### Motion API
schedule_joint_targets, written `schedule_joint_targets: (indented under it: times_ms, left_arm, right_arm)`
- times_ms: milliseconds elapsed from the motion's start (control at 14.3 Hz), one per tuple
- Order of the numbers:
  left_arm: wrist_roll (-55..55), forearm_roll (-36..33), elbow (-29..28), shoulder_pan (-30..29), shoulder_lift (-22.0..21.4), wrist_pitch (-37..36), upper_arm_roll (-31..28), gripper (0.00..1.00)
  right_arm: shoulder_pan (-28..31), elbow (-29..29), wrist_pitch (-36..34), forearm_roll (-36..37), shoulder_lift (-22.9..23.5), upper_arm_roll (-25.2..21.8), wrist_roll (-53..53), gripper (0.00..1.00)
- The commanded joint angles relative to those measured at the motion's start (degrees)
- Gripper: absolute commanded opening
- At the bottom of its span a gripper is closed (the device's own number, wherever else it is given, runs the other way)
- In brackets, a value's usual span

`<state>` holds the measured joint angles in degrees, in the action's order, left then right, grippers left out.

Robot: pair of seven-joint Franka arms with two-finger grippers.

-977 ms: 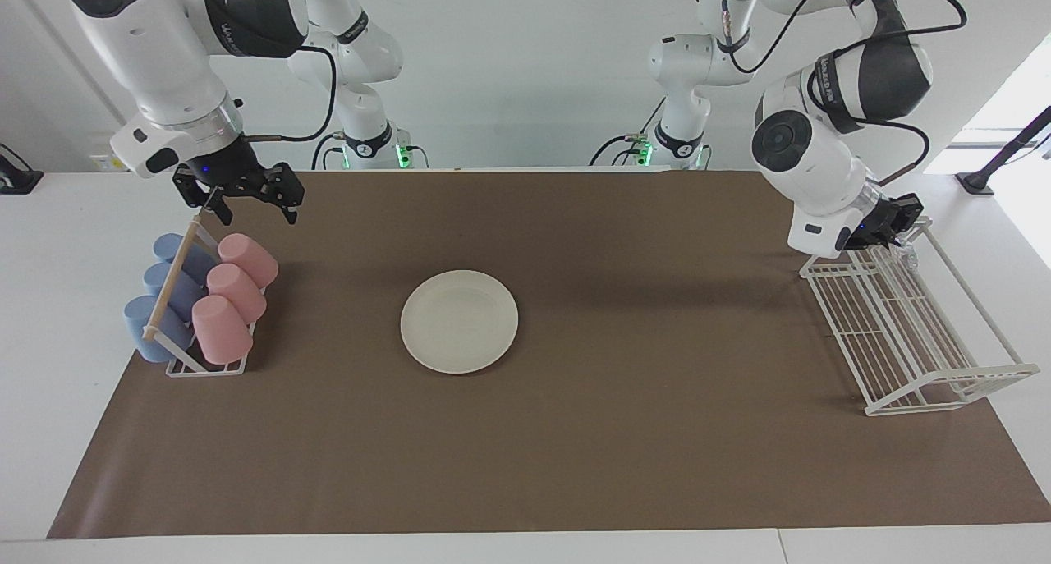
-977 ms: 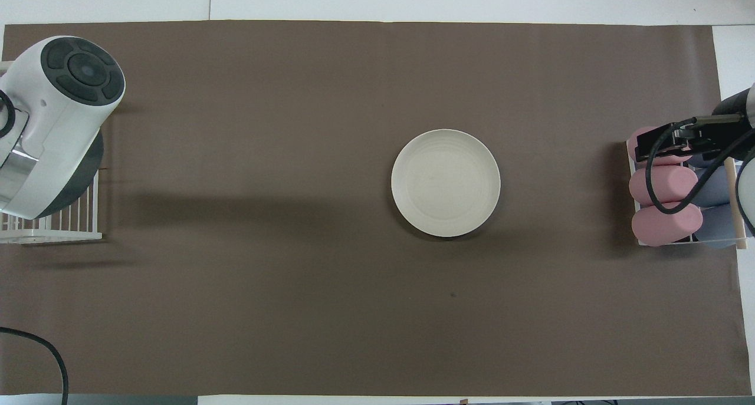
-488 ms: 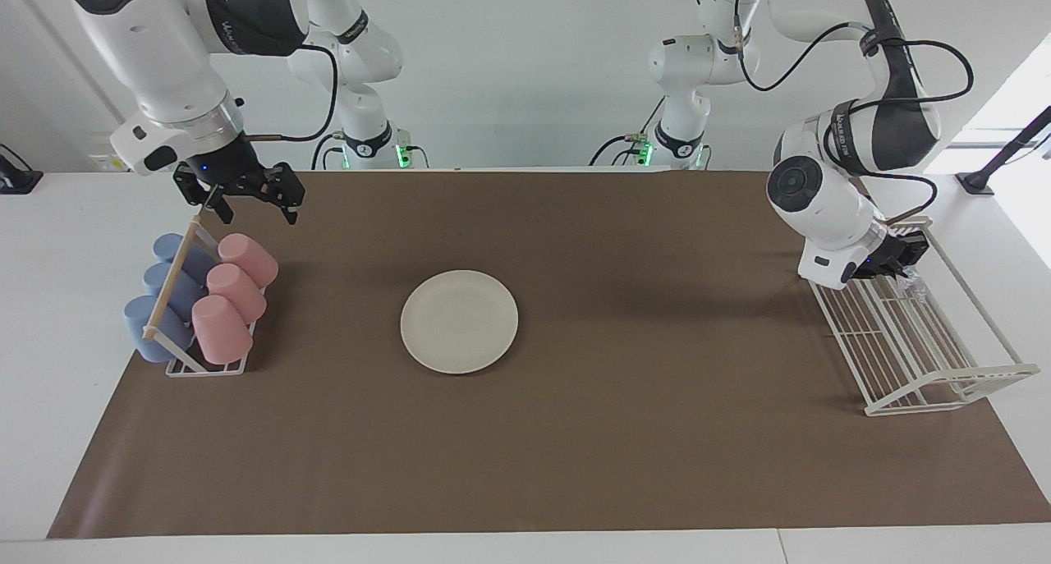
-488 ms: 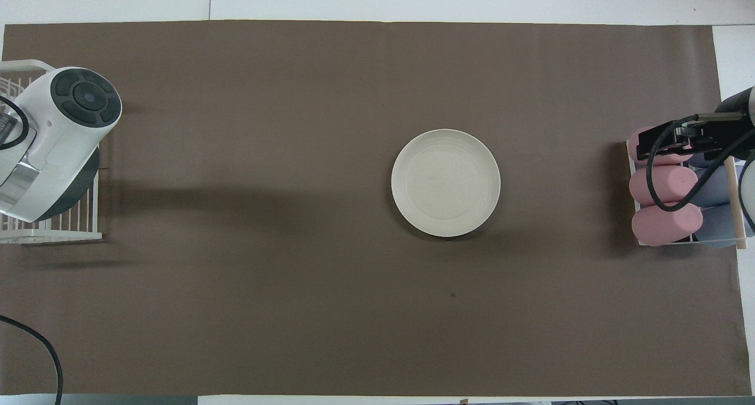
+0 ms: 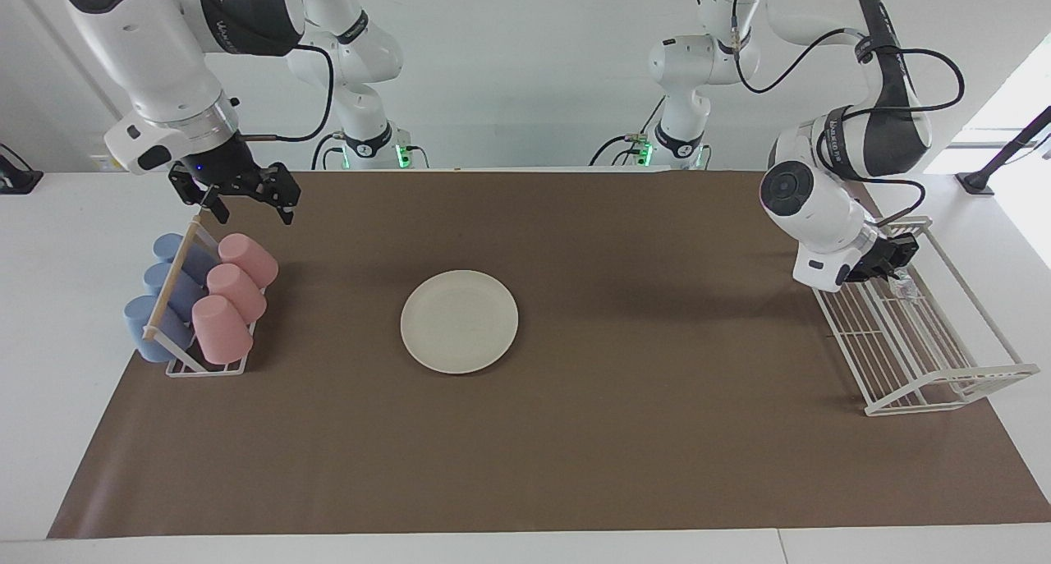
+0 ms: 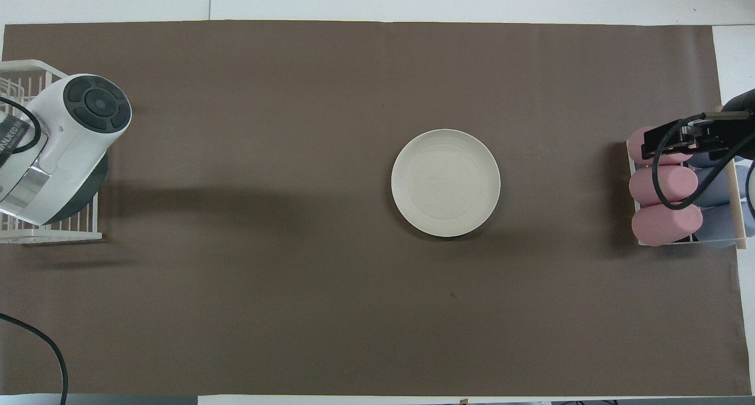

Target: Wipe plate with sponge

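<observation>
Brown paper (image 5: 575, 433) covers most of the table and carries everything. Toward the left arm's end stands a white wire rack (image 5: 920, 359); toward the right arm's end, a cup rack (image 5: 176, 334) holds pink and blue cups lying on their sides. The cream-white plate (image 5: 459, 322) lies flat near the middle of the paper, well apart from both racks and from both arms.

Over the cup rack's robot-side end hangs the right gripper (image 5: 245, 205), jaws spread wide and holding nothing; that arm waits. The left gripper (image 5: 891, 262) is down at the robot-side end of the wire rack, just beside a small glittery thing there, which I take to be the sponge (image 5: 905, 286). Its jaws are nearly closed, just starting to open; whether they still touch the sponge, I cannot tell.

The step in hand looks like setting the sponge down in the wire rack. To do it well, the fingers should rest the pad on the rack, open without catching a rack wire, then lift straight up before moving away.

Only the facing view shows the left gripper and the sponge; from overhead the left arm's wrist (image 6: 65, 145) covers that end of the rack. The overhead view, though, shows faint rings on the plate's face.
</observation>
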<state>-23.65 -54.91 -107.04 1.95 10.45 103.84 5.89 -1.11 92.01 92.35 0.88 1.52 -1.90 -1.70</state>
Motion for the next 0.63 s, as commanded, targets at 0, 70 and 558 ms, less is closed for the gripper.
schedule_joint_targets:
  times_ms: [0,70,558]
  left_arm:
    - [-2.4,1.2,-2.4,0.0,-1.9,1.5,-0.1,0.8]
    - [-2.9,1.7,-2.4,0.2,-1.9,1.5,-0.1,0.88]
    - [-4.4,5.9,-1.2,0.6,-1.6,0.9,-0.2,1.0]
  right_arm:
    - [0.4,-0.2,-0.4,0.2,-0.4,0.1,-0.2,1.0]
    - [0.4,-0.2,-0.4,0.2,-0.4,0.1,-0.3,1.0]
    - [0.3,-0.1,-0.5,0.2,-0.6,0.1,-0.3,1.0]
